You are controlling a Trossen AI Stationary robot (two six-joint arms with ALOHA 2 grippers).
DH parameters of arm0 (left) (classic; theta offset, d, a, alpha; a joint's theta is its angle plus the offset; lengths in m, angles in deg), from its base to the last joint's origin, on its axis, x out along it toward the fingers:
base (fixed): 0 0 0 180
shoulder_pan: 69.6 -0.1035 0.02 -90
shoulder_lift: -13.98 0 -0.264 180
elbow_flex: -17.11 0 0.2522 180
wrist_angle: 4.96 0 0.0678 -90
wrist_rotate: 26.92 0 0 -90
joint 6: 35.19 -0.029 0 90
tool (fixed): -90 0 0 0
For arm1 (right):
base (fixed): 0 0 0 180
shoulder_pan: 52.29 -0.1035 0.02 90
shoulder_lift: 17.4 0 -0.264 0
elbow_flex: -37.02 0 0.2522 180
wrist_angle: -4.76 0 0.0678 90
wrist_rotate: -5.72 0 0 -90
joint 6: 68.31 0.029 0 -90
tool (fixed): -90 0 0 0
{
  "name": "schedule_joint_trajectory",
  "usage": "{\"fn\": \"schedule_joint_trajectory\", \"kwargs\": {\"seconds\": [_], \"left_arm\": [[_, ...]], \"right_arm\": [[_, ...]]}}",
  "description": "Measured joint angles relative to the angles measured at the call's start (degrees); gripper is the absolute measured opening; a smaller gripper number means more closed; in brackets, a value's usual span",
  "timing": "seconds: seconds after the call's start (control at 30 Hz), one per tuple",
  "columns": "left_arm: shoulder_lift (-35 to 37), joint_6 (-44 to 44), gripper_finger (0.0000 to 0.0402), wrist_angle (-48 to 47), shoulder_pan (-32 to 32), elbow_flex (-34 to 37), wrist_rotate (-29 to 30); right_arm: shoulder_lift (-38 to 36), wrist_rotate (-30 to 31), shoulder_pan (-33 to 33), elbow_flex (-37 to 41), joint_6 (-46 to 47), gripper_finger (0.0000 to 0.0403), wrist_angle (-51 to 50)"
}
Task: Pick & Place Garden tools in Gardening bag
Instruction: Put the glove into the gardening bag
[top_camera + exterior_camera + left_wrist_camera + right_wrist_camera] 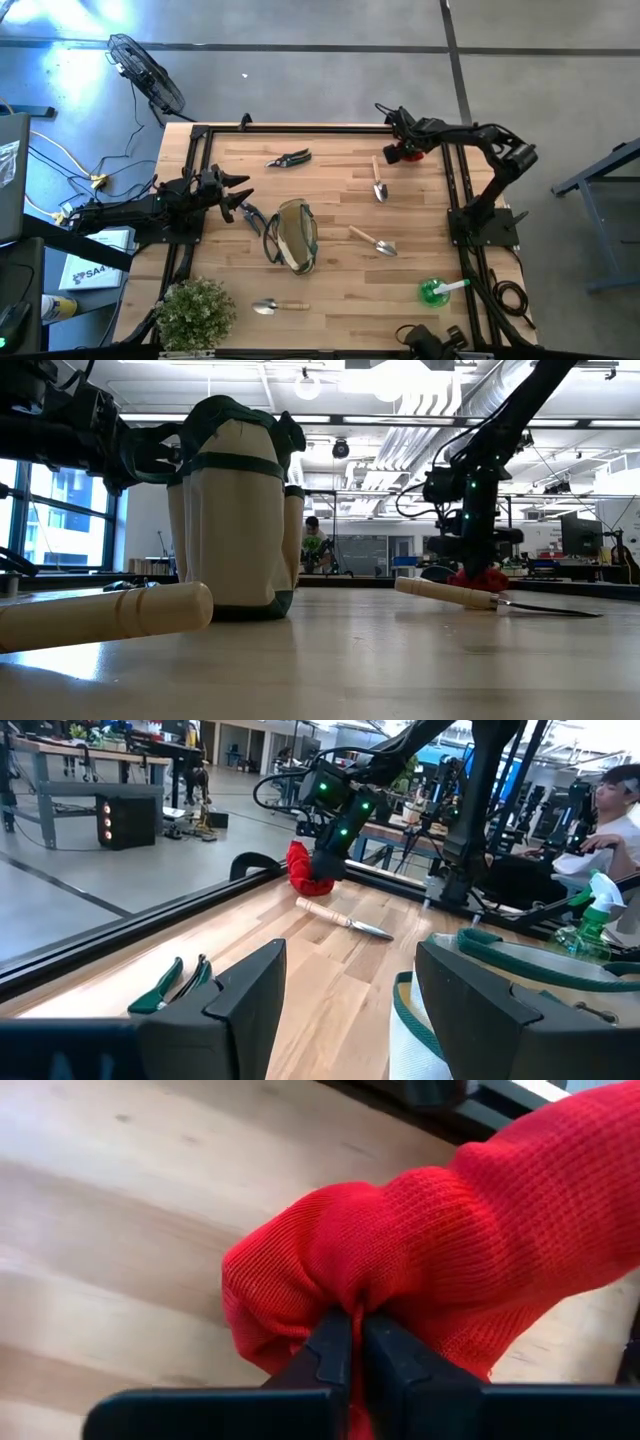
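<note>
A red knitted glove (pixel 440 1230) lies bunched on the table's far right corner (pixel 402 155). My right gripper (pixel 356 1330) comes down on it and is shut on the cloth. The olive-tan gardening bag (pixel 291 236) stands mid-table, its mouth facing up. My left gripper (pixel 240 195) hovers open at the bag's left, level, touching nothing. Three wooden-handled trowels (pixel 380 183) (pixel 373 241) (pixel 280 306) and dark pruning shears (pixel 290 158) lie flat on the wood. A green-and-white piece (pixel 440 290) sits near the right edge. My right gripper pinches a raised fold of the red glove (pixel 350 1295) between its two fingers, which come steeply from above. How many layers are in the fold I cannot tell. The glove's bulk rests on the table (pixel 478 578) around the fingers.
A bushy green plant (pixel 195 312) stands at the near left corner. Green-handled shears (pixel 170 985) lie just beside my left gripper. Dark rails (pixel 300 130) frame the table's edges. Bare wood stretches between the bag and the far trowel.
</note>
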Motion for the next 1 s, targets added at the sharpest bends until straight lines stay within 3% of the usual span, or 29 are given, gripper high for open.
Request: {"fn": "schedule_joint_trajectory", "kwargs": {"seconds": [0.23, 0.33, 0.57, 0.7, 1.0], "left_arm": [[0.0, 0.7, 0.0219, 0.0, 0.0, 0.0, 0.0], [0.0, 0.7, 0.0219, 0.0, 0.0, 0.0, 0.0], [0.0, 0.4, 0.0219, 0.0, 0.0, 0.0, 0.2], [0.0, 0.3, 0.0219, 0.0, 0.0, 0.0, 0.6], [0.0, 0.3, 0.0219, 0.0, 0.0, 0.0, 2.0]], "right_arm": [[-3.6, 1.4, -6.1, 0.2, -1.9, 0.0004, 1.9], [-7.0, 3.5, -9.6, 0.2, -4.1, 0.0003, 3.1], [-17.1, 1.3, -17.8, 0.2, -9.7, 0.0003, 8.5], [-23.1, -6.2, -22.5, 0.2, -12.9, 0.0003, 13.9], [-27.2, -34.3, -32.8, 0.1, -19.9, 0.0003, 29.7]]}}
